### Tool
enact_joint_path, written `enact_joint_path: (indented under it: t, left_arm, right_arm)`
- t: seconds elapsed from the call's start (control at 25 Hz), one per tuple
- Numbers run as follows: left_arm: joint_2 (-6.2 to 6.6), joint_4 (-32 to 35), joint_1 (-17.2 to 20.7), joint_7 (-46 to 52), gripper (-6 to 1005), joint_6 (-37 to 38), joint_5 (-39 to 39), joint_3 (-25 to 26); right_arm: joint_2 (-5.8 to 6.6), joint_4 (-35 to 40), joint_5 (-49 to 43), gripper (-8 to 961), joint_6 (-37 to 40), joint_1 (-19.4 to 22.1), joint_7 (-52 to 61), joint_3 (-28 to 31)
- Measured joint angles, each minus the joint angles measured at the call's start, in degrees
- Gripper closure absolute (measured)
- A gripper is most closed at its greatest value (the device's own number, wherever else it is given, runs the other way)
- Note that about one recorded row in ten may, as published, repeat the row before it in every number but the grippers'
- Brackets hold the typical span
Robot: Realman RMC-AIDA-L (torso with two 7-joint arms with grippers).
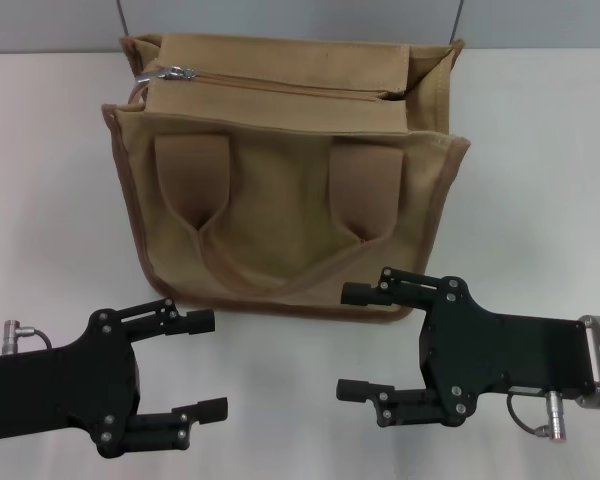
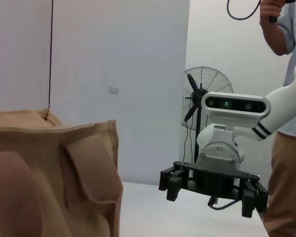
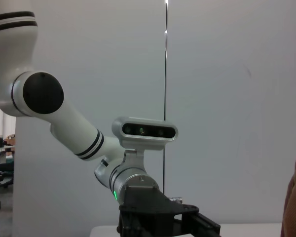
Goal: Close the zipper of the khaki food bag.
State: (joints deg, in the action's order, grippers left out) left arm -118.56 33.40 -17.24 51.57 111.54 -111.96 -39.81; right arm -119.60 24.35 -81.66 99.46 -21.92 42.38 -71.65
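Soft khaki canvas food bag (image 1: pixel 280 180) will sag; I'd pinch the small silver zipper pull (image 1: pixel 178 73), upper left. My left gripper (image 1: pixel 205 365) and right gripper (image 1: pixel 358 342) hang wide open, empty.

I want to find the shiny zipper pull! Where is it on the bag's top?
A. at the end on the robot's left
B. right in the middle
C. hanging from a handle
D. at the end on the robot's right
A: in the head view the silver pull tab of the zipper lies at the left end of the khaki food bag, near its left corner.
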Motion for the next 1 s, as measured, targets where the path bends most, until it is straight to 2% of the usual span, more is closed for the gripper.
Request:
enact_joint_path:
  t: [0.44, 0.6, 0.64, 0.68, 0.72, 0.76, 0.8, 1.0]
  left_arm:
    - [-0.08, 0.1, -0.3, -0.3, 219, -0.1, 0.1, 0.0]
    - [-0.09, -0.8, -0.2, -0.7, 221, -0.4, 1.1, 2.0]
    - [-0.09, -1.7, -0.2, -1.3, 222, -0.6, 1.6, 3.4]
    - [-0.08, -4.8, -0.1, -3.8, 222, -1.9, 3.5, 8.6]
    - [-0.08, -4.8, -0.1, -3.8, 223, -1.9, 3.5, 8.6]
    - [-0.09, -7.5, 0.1, -5.5, 223, -3.4, 5.4, 13.7]
    - [-0.09, -7.5, 0.1, -5.5, 224, -3.4, 5.4, 13.7]
    - [-0.09, -14.1, -0.6, -6.2, 226, -8.7, 12.3, 24.3]
  right_arm:
    - [-0.07, -0.6, 0.3, 163, 0.1, -0.1, -0.2, 0.1]
    - [-0.11, -1.0, 0.3, 163, 0.1, -0.1, -0.3, 0.1]
    - [-0.11, -1.4, 0.4, 163, 0.1, -0.1, -0.3, 0.1]
    - [-0.11, -2.2, 0.8, 163, 0.1, -0.2, -0.4, 0.1]
    - [-0.11, -2.2, 0.8, 163, 0.1, -0.2, -0.4, 0.1]
    - [-0.11, -3.1, 1.3, 163, 0.0, -0.3, -0.7, 0.1]
    - [-0.11, -3.1, 1.3, 163, 0.0, -0.3, -0.7, 0.1]
    - [-0.1, -5.6, 3.5, 164, 0.1, -0.5, -3.1, -0.3]
